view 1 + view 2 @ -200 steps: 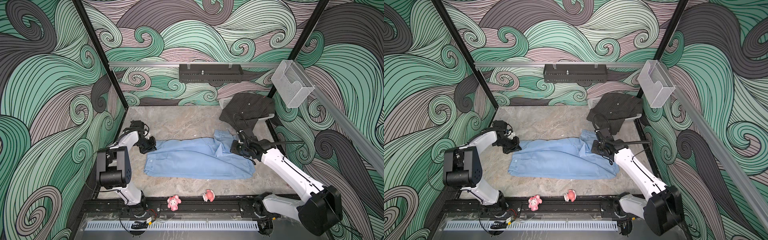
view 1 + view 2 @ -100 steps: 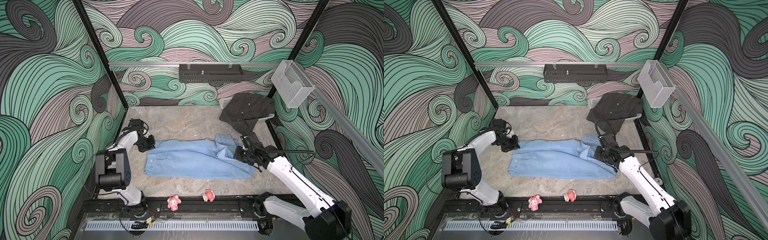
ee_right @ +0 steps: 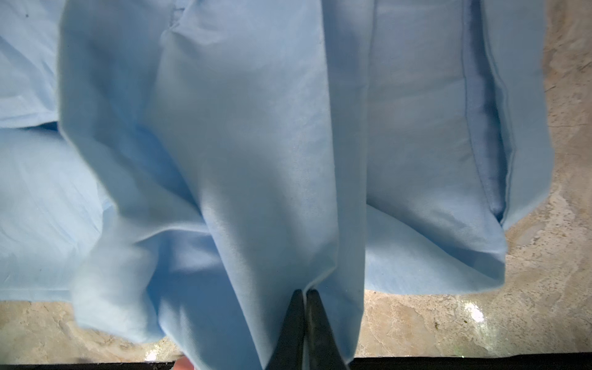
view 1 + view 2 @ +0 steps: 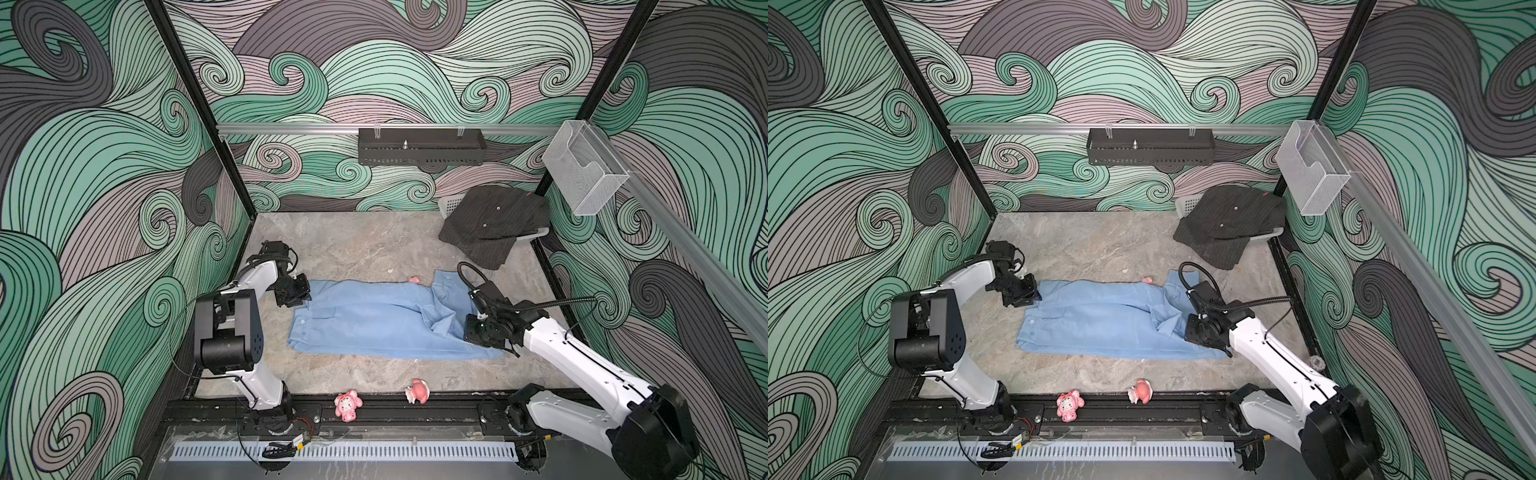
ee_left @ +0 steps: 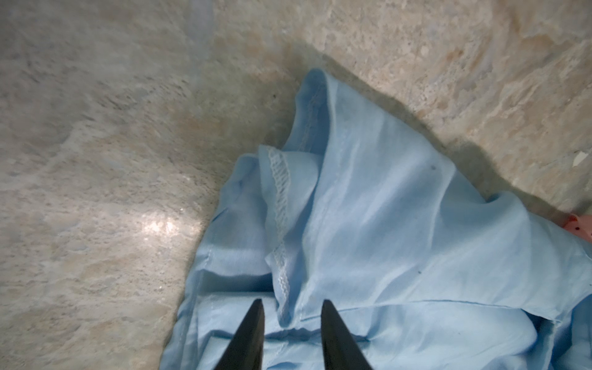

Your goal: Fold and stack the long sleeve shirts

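The light blue long sleeve shirt [image 4: 374, 324] [image 4: 1108, 320] lies stretched left to right across the middle of the table in both top views. My left gripper [image 4: 305, 297] [image 5: 290, 302] hovers over its left end, open. A stitched hem fold lies loose between the fingertips [image 5: 256, 307]. My right gripper [image 4: 478, 332] [image 3: 304, 291] is at the shirt's right end, shut on a lifted fold of blue cloth that drapes from the jaws. The dark pinstriped shirt [image 4: 494, 220] [image 4: 1229, 220] lies crumpled at the back right.
A white basket [image 4: 451, 203] sits under the dark shirt. Two pink toys [image 4: 348, 405] [image 4: 417, 390] lie at the table's front edge, and a small pink piece [image 4: 414, 279] lies behind the blue shirt. A black tray [image 4: 419, 145] and a clear bin [image 4: 582, 170] hang on the walls.
My left gripper has opened and let go of the shirt's left end. My right gripper has carried its fold of blue cloth toward the front of the table.
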